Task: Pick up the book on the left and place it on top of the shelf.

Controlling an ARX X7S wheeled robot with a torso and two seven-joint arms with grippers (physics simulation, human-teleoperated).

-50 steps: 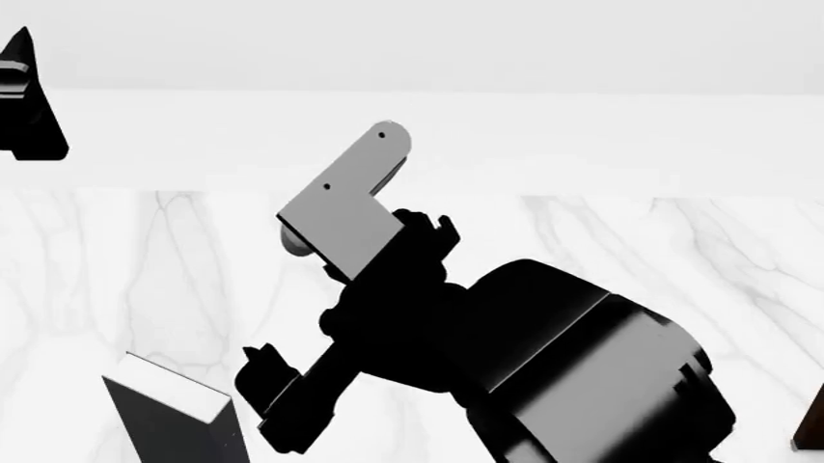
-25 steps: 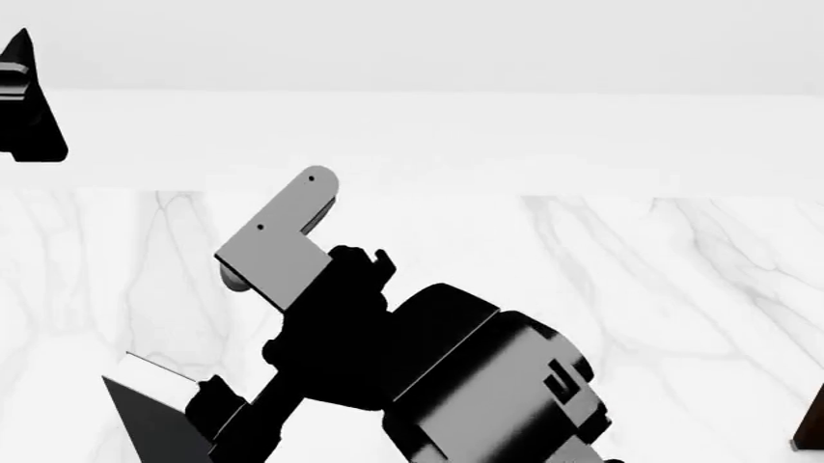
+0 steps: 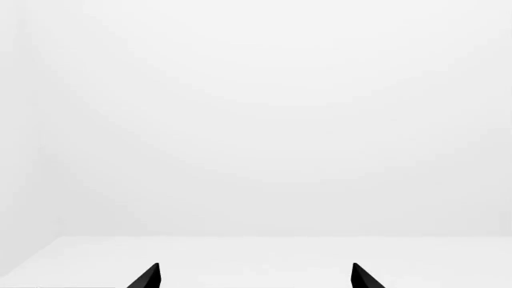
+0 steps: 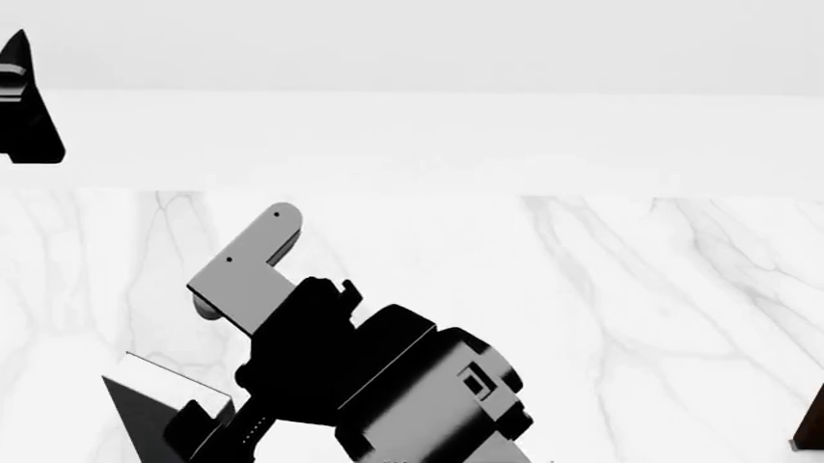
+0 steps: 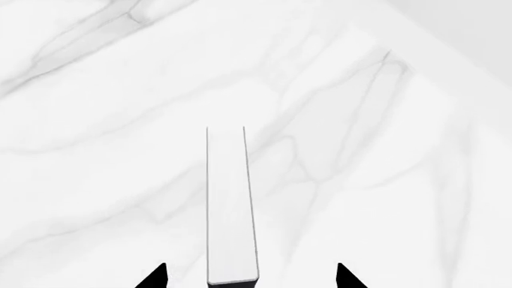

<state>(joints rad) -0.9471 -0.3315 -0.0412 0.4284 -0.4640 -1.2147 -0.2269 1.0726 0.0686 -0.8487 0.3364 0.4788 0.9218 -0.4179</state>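
Note:
The black book stands on edge on the marble table, at the lower left of the head view point(image 4: 161, 400), with its white page edges up. In the right wrist view those page edges point(image 5: 228, 204) run as a pale strip between my fingertips. My right gripper point(image 5: 250, 277) is open and straddles the book's near end, with a gap on each side. My right arm point(image 4: 373, 376) reaches down to the left over it. My left gripper point(image 3: 254, 277) is open and empty, facing a blank white wall; it also shows at the head view's top left edge point(image 4: 18, 101). The brown shelf point(image 4: 811, 424) shows only as a sliver at the right edge.
The white marble table point(image 4: 618, 289) spreads across the head view, with a white wall behind it. A grey bracket point(image 4: 245, 265) sticks up from my right arm. The two pale books are out of view.
My right arm has moved down and to the left, bringing its gripper over the book. The left gripper and the book have not moved.

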